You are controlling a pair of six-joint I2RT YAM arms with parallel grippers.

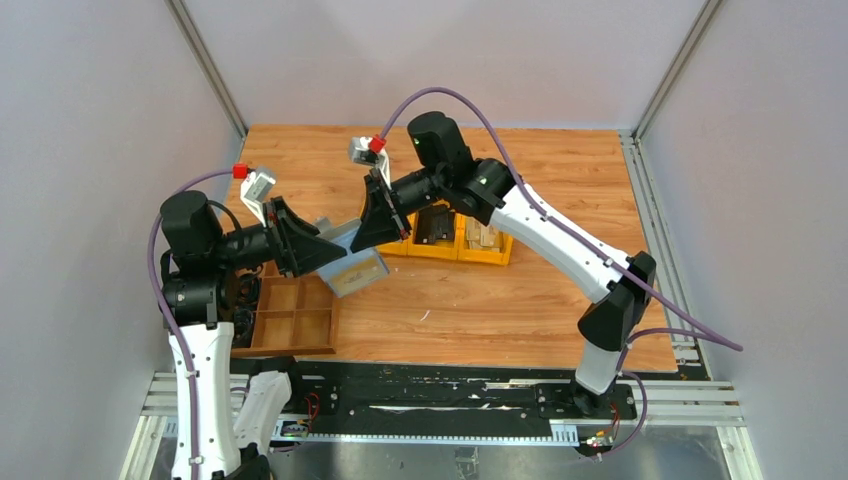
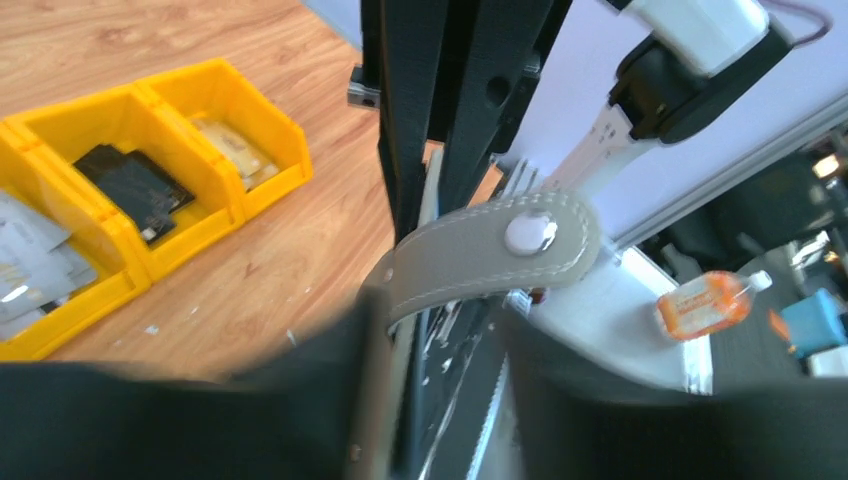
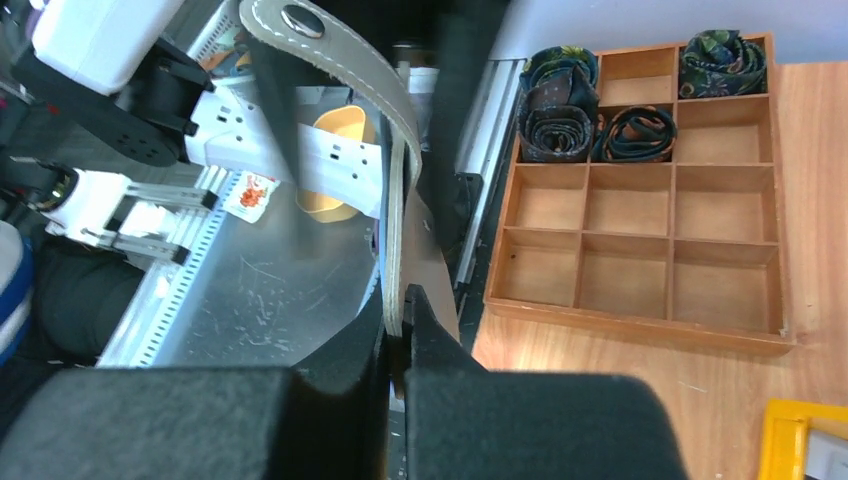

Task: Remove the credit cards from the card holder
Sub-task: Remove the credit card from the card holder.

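The grey-blue card holder [image 1: 345, 238] hangs in the air between my two grippers, above the table's left-centre. Its lower flap shows a tan face [image 1: 360, 272]; I cannot tell whether that is one of the credit cards. My right gripper [image 3: 395, 312] is shut on the holder's thin edge [image 3: 392, 220], and the closing tab [image 3: 320, 50] curls away above. My left gripper [image 2: 440, 345] stands open: the holder's edge [image 2: 372, 390] lies against one finger, with a gap to the other. The tab with its snap [image 2: 490, 250] crosses in front.
Yellow bins [image 1: 455, 235] stand behind the right gripper, holding a black item [image 2: 130, 185], tan cards [image 2: 230, 150] and grey cards [image 2: 30, 260]. A wooden compartment tray [image 1: 295, 315] sits at the near left, with rolled ties [image 3: 560, 100] in some cells.
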